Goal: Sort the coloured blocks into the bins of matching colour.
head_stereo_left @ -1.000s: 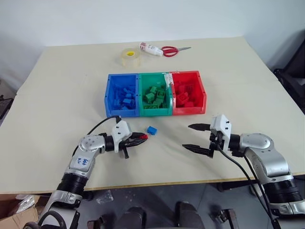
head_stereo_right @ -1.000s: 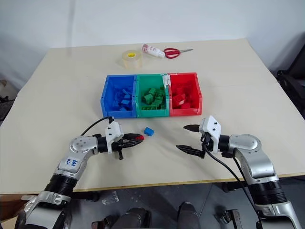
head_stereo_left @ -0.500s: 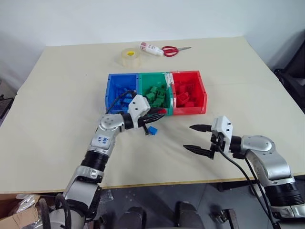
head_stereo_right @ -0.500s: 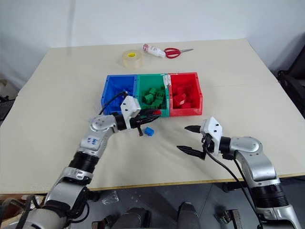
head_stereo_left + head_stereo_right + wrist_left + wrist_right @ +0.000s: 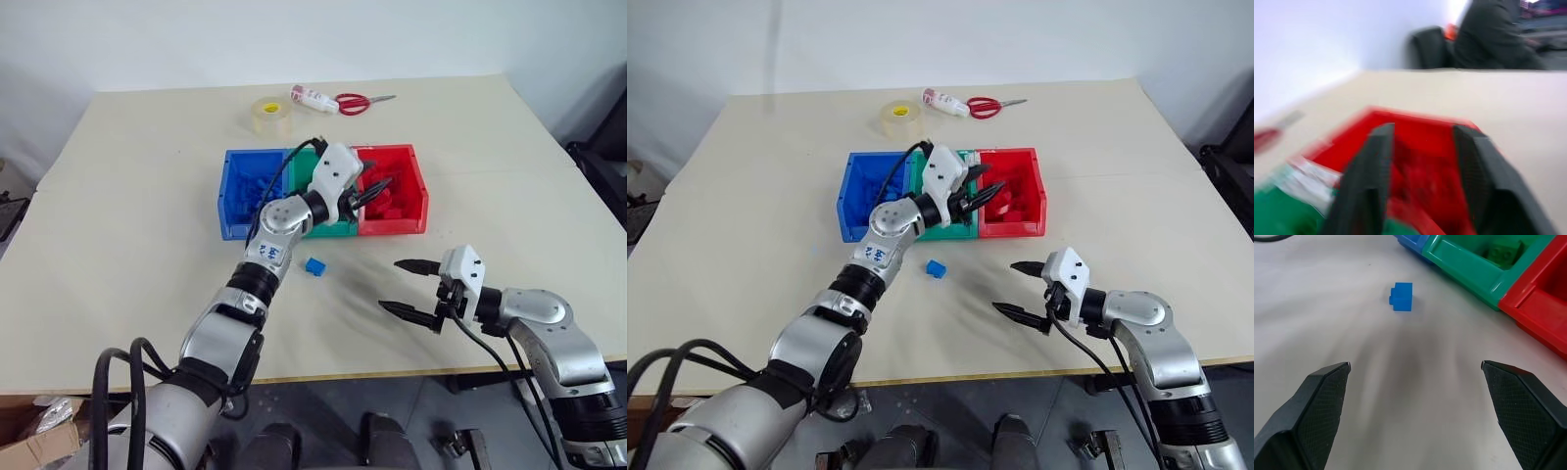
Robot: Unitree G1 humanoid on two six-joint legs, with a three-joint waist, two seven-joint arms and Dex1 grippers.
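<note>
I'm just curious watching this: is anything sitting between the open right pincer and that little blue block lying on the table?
Nothing visible does. From the right pincer, only bare table lies up to the blue block. The green bin and red bin stand off to one side.

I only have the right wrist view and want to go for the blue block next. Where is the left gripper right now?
Observer: The left gripper is over the red bin, fingers apart.
Operator: Is its arm across my route to the blue bin?
Observer: Yes, its forearm lies over the green bin and the near right corner of the blue bin.
Operator: Any other loose blocks out there?
Observer: None that I can see; the blue block is the one piece lying in front of the bins.
</note>
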